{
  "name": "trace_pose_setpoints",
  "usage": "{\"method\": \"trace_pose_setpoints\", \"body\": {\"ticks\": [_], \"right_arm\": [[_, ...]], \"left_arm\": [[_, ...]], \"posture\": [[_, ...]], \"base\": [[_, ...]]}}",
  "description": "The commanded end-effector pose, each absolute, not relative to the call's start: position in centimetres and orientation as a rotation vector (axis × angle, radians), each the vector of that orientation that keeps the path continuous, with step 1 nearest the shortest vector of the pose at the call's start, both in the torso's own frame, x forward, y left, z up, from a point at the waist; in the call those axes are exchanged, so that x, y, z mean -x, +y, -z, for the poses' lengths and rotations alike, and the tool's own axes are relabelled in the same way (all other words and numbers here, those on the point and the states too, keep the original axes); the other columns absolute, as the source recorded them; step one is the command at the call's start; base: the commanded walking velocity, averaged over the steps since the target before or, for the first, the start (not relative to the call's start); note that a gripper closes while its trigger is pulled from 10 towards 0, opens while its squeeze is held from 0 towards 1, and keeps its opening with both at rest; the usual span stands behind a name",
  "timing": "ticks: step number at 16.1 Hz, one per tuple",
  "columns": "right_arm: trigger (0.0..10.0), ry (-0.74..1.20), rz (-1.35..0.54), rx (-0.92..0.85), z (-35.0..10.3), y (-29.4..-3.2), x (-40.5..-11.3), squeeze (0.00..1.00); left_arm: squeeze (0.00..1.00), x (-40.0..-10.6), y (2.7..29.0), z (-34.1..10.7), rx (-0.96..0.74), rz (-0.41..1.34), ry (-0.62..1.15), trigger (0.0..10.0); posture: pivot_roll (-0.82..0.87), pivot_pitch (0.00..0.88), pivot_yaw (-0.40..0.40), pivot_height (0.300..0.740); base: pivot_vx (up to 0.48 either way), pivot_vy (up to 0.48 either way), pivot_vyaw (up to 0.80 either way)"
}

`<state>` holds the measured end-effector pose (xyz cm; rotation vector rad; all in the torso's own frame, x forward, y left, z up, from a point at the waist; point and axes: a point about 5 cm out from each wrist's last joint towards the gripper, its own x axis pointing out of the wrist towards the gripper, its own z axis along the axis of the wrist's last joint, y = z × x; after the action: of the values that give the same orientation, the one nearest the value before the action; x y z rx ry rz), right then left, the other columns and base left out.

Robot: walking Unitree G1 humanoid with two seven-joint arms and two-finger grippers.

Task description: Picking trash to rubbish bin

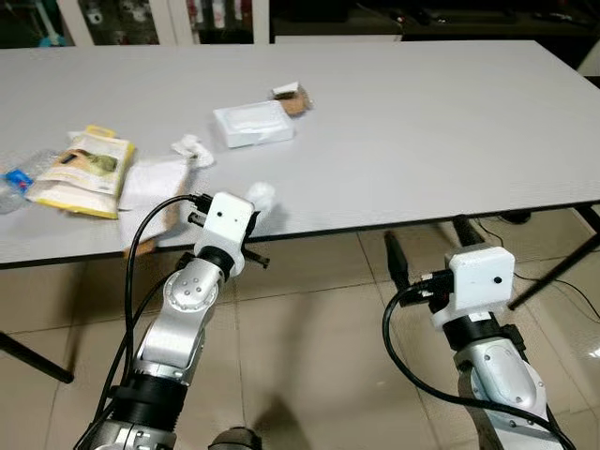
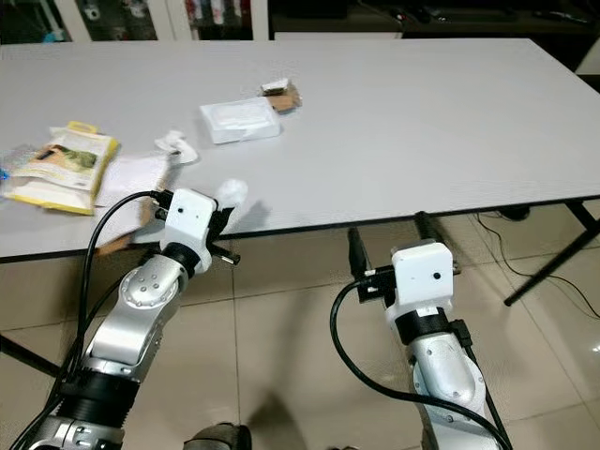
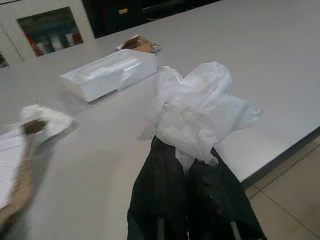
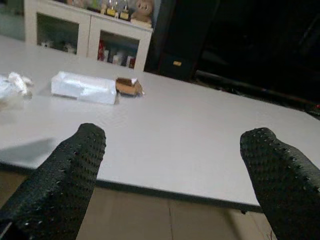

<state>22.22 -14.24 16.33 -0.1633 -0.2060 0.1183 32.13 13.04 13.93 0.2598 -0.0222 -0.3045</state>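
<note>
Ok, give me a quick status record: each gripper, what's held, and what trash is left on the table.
left gripper: shut on crumpled tissue, over the table's near edge
right gripper: jaws open, holding nothing, raised in front of the table edge
trash left: white foam box, small brown carton, yellow packet, small tissue wad, plastic bottle

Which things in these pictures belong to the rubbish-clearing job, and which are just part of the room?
Part of the job:
- crumpled tissue, pinched in the left pincer
- white foam box
- yellow snack packet
- small brown carton
- tissue wad
- plastic bottle
- right pincer, open and empty

Just lying about:
- grey table
- cabinets
- tiled floor
</note>
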Motion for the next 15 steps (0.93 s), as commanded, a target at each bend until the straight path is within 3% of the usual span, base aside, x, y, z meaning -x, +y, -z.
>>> {"method": "trace_pose_setpoints", "body": {"ticks": [1,15], "right_arm": [[10.0,-0.230,-0.083,0.139,-16.8,-14.2,-22.5,0.00],[10.0,-0.248,0.032,0.109,-17.3,-14.9,-22.9,0.00]], "left_arm": [[0.00,-32.4,13.5,-13.9,-0.261,0.274,-0.007,10.0],[0.00,-33.4,12.9,-14.0,-0.246,0.254,-0.001,10.0]], "posture": [[0.16,0.073,-0.028,0.740],[0.14,0.079,-0.019,0.740]], "base": [[0.000,0.394,0.00],[0.000,0.402,0.00]]}}
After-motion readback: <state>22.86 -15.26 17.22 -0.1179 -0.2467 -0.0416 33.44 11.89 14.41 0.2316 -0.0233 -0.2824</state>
